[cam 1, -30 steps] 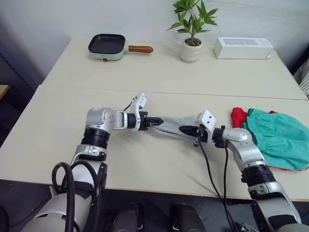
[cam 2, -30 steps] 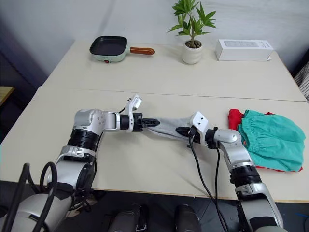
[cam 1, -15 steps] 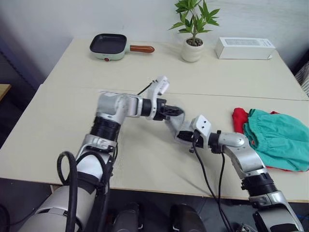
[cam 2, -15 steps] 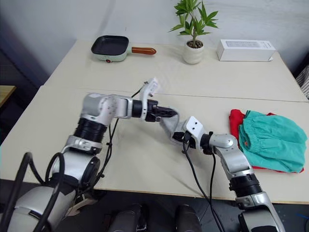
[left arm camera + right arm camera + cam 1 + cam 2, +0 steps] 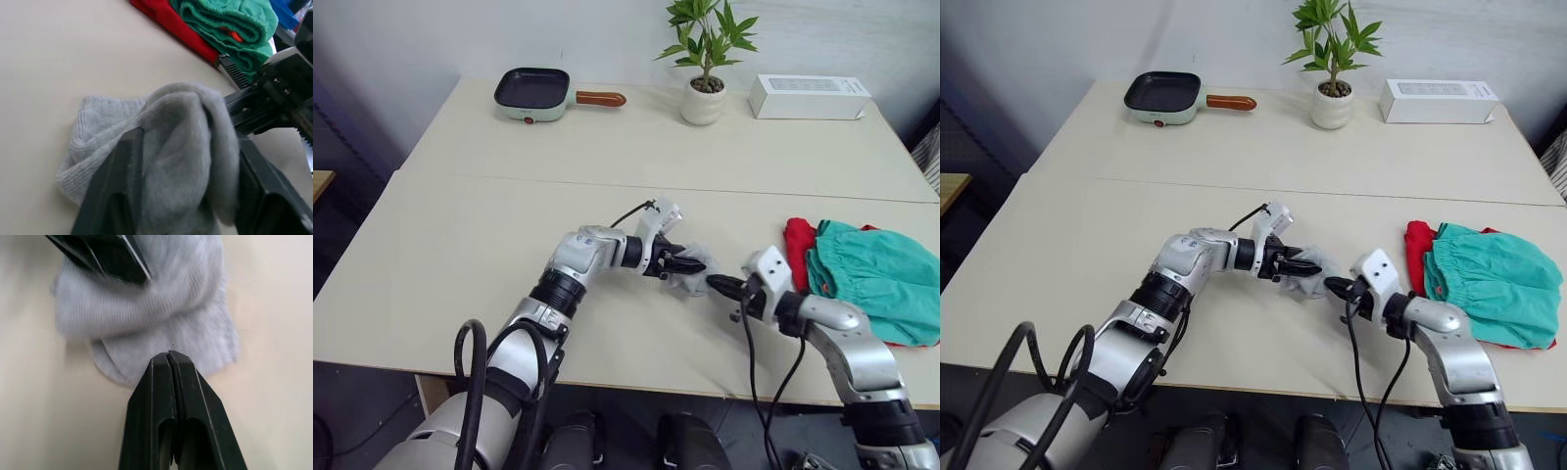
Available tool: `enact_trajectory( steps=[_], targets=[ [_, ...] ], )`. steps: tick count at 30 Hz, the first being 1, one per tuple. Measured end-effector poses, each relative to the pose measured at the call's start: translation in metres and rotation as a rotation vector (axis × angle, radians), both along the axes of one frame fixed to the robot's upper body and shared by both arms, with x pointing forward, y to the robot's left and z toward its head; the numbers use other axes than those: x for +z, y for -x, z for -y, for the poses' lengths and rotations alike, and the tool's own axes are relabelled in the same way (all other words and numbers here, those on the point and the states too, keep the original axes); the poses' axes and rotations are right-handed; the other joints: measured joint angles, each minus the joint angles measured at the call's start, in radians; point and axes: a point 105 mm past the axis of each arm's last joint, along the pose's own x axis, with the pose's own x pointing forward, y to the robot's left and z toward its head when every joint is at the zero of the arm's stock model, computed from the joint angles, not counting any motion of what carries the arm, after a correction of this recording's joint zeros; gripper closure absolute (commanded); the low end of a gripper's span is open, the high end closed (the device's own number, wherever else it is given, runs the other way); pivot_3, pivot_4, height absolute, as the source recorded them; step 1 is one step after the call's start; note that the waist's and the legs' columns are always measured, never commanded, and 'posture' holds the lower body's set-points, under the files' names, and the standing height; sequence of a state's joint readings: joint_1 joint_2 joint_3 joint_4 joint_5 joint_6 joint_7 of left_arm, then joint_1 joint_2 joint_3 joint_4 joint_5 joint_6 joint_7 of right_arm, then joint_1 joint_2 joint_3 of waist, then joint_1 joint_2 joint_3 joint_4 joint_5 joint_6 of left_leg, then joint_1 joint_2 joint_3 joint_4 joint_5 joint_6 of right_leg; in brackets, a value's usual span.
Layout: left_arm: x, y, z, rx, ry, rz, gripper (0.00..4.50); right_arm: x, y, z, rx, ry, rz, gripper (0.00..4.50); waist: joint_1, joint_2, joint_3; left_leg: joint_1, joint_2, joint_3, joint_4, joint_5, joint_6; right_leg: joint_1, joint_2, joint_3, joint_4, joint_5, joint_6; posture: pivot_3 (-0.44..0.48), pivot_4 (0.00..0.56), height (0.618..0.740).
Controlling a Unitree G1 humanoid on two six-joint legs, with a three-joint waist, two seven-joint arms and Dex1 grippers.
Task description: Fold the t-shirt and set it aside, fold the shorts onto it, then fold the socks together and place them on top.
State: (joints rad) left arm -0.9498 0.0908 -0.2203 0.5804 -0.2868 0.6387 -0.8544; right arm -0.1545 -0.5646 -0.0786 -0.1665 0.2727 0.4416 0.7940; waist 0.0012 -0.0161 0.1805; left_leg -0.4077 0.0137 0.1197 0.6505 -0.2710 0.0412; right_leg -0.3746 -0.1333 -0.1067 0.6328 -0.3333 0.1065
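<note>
No text, label, brand, number or sign can be read. The white box (image 5: 809, 96) at the far edge of the surface (image 5: 460, 235) carries a band of faint grey marks along its top face, too small to make out. The shorts (image 5: 881, 279) show a small red mark near the waistband, seen in the left wrist view as an orange-red fleck, with no legible letters.
</note>
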Motion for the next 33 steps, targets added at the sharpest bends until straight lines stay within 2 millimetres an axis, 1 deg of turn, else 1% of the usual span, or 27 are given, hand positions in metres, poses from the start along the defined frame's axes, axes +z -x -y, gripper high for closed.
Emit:
enact_trajectory(
  steps=[2, 5, 9, 12, 14, 15, 16, 17, 19, 20, 21, 22, 23, 24, 27, 30, 33],
  targets=[
    [0.014, 0.002, -0.001, -0.032, 0.084, 0.077, 0.68, 0.003, 0.002, 0.009, -0.028, -0.002, 0.001, 4.5, 0.0, 0.0, 0.0, 0.0, 0.0, 0.0, 0.0, 0.0, 0.0, 0.0, 0.0, 0.0, -0.001, 0.0, 0.0, 0.0, 0.15, 0.74],
    [0.034, 0.011, -0.004, -0.1, 0.205, 0.136, 0.68, 0.01, 0.001, 0.017, -0.059, -0.014, 0.018, 4.5, 0.0, 0.0, 0.0, 0.0, 0.001, 0.0, -0.001, 0.0, 0.0, 0.0, 0.0, 0.0, -0.002, 0.0, 0.0, 0.0, 0.15, 0.74],
    [0.046, 0.017, -0.01, -0.141, 0.299, 0.146, 0.68, 0.018, 0.0, 0.026, -0.091, -0.042, 0.04, 4.5, 0.0, 0.0, 0.0, 0.0, 0.001, 0.0, -0.001, 0.0, 0.0, 0.0, 0.001, -0.001, -0.001, 0.0, 0.0, 0.0, 0.15, 0.74],
    [0.051, 0.014, -0.015, -0.119, 0.324, 0.174, 1.26, 0.024, 0.001, 0.031, -0.1, -0.058, 0.058, 4.5, 0.0, 0.0, 0.0, 0.0, 0.0, 0.0, 0.0, 0.0, 0.001, 0.0, 0.002, -0.002, -0.001, 0.0, 0.0, 0.0, 0.15, 0.74],
    [0.05, 0.01, -0.019, -0.091, 0.335, 0.223, 1.82, 0.031, 0.001, 0.033, -0.101, -0.092, 0.074, 4.5, 0.001, 0.0, 0.0, 0.0, 0.0, 0.0, 0.0, 0.0, 0.001, 0.001, 0.002, -0.002, -0.001, 0.0, 0.0, 0.0, 0.15, 0.74],
    [0.047, 0.007, -0.025, -0.06, 0.336, 0.257, 2.16, 0.038, 0.0, 0.032, -0.09, -0.119, 0.093, 4.5, 0.001, 0.0, 0.0, 0.0, 0.0, 0.0, 0.0, 0.0, 0.001, 0.001, 0.001, -0.002, -0.001, 0.0, 0.0, 0.0, 0.15, 0.74],
    [0.041, 0.002, -0.031, -0.025, 0.316, 0.275, 2.49, 0.048, 0.0, 0.029, -0.069, -0.142, 0.119, 4.5, -0.002, 0.0, 0.0, 0.0, 0.001, 0.0, 0.0, 0.0, 0.001, 0.001, 0.001, -0.002, -0.001, 0.0, 0.0, 0.0, 0.15, 0.74],
    [0.036, -0.001, -0.036, 0.0, 0.297, 0.284, 2.72, 0.056, 0.001, 0.025, -0.052, -0.156, 0.142, 4.5, -0.003, 0.0, 0.0, 0.0, 0.001, 0.0, -0.001, 0.0, 0.001, 0.0, 0.001, -0.002, -0.001, 0.0, 0.0, 0.0, 0.15, 0.74],
    [0.022, -0.009, -0.047, 0.05, 0.208, 0.331, 3.42, 0.077, 0.001, 0.013, 0.003, -0.193, 0.191, 4.5, -0.003, 0.0, 0.0, 0.001, 0.002, 0.0, -0.001, 0.0, 0.001, 0.0, 0.001, -0.003, -0.001, 0.0, 0.0, 0.0, 0.15, 0.74],
    [0.018, -0.011, -0.05, 0.059, 0.174, 0.346, 3.69, 0.084, 0.002, 0.008, 0.021, -0.202, 0.21, 4.5, -0.002, 0.0, 0.0, 0.001, 0.002, 0.0, -0.001, 0.0, 0.001, 0.0, 0.001, -0.003, -0.001, 0.0, 0.0, 0.0, 0.15, 0.74],
    [0.011, -0.012, -0.053, 0.069, 0.133, 0.369, 4.06, 0.093, 0.001, 0.0, 0.046, -0.216, 0.232, 4.5, -0.001, 0.0, 0.0, 0.001, 0.001, 0.0, 0.0, 0.0, 0.001, 0.0, 0.001, -0.003, -0.001, 0.0, 0.0, 0.0, 0.15, 0.74],
    [0.008, -0.013, -0.053, 0.073, 0.116, 0.38, 4.36, 0.097, 0.001, -0.007, 0.064, -0.22, 0.24, 4.5, -0.001, 0.0, 0.0, 0.001, 0.001, 0.0, 0.0, 0.0, 0.001, 0.0, 0.001, -0.003, -0.001, 0.0, 0.0, 0.0, 0.15, 0.74],
    [0.004, -0.012, -0.051, 0.068, 0.107, 0.385, 4.48, 0.098, 0.001, -0.015, 0.085, -0.22, 0.234, 4.5, 0.003, 0.0, 0.0, 0.0, 0.001, -0.001, 0.0, 0.0, 0.002, 0.0, 0.001, -0.003, -0.001, 0.0, 0.0, 0.0, 0.15, 0.74],
    [0.002, -0.011, -0.048, 0.056, 0.102, 0.384, 4.48, 0.096, 0.0, -0.022, 0.102, -0.214, 0.225, 4.5, 0.007, 0.0, 0.0, 0.0, 0.001, -0.001, 0.001, -0.001, 0.002, 0.0, 0.001, -0.003, 0.0, 0.0, 0.0, 0.0, 0.15, 0.74],
    [-0.002, -0.004, -0.036, 0.006, 0.096, 0.395, 4.48, 0.081, -0.004, -0.041, 0.118, -0.163, 0.187, 4.5, 0.018, 0.0, 0.0, -0.001, 0.0, -0.001, 0.002, -0.002, 0.004, 0.0, 0.001, -0.003, 0.003, 0.0, 0.0, 0.0, 0.15, 0.74],
    [-0.009, -0.003, -0.026, -0.007, 0.058, 0.424, 4.48, 0.062, -0.013, -0.049, 0.085, -0.084, 0.16, 4.5, 0.023, 0.0, 0.0, -0.001, -0.001, 0.0, 0.002, -0.002, 0.004, 0.0, 0.001, -0.004, 0.004, 0.0, 0.0, 0.0, 0.15, 0.74],
    [-0.02, 0.0, -0.021, -0.031, 0.025, 0.402, 4.48, 0.053, -0.015, -0.051, 0.063, -0.039, 0.165, 4.5, 0.02, 0.0, 0.0, -0.001, -0.001, 0.0, 0.002, -0.002, 0.004, 0.0, 0.001, -0.006, 0.004, 0.0, 0.0, 0.0, 0.15, 0.74]
  ],
)
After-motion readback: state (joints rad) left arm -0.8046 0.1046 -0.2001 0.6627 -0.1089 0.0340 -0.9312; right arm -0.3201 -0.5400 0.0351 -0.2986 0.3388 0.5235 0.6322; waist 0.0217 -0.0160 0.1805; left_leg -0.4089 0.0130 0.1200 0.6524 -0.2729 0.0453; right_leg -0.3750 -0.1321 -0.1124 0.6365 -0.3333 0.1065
